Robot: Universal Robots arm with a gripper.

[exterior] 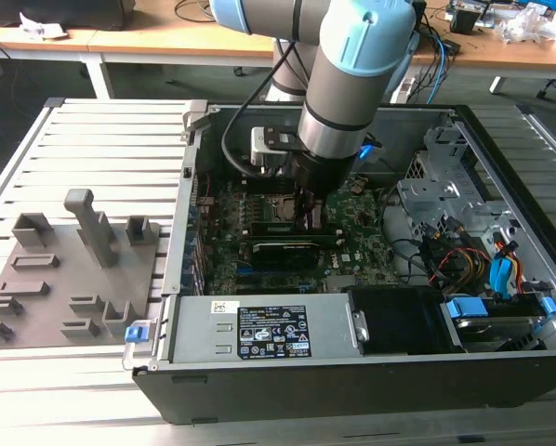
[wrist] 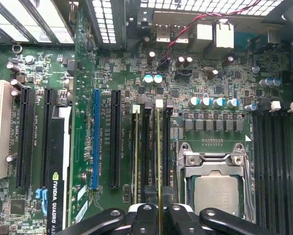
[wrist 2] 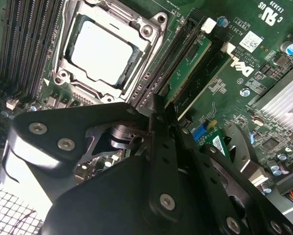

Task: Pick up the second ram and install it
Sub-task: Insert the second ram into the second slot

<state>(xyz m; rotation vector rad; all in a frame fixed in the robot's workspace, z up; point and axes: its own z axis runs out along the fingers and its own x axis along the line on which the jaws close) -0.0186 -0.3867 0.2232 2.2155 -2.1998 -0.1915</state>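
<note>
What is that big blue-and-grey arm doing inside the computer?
The robot arm is reaching down into an open computer case, with its gripper over the green motherboard. The gripper is closed on the second ram, a thin memory stick seen edge-on, which stands in the memory slots beside the metal processor socket. Another stick already sits in a neighbouring slot.
</note>
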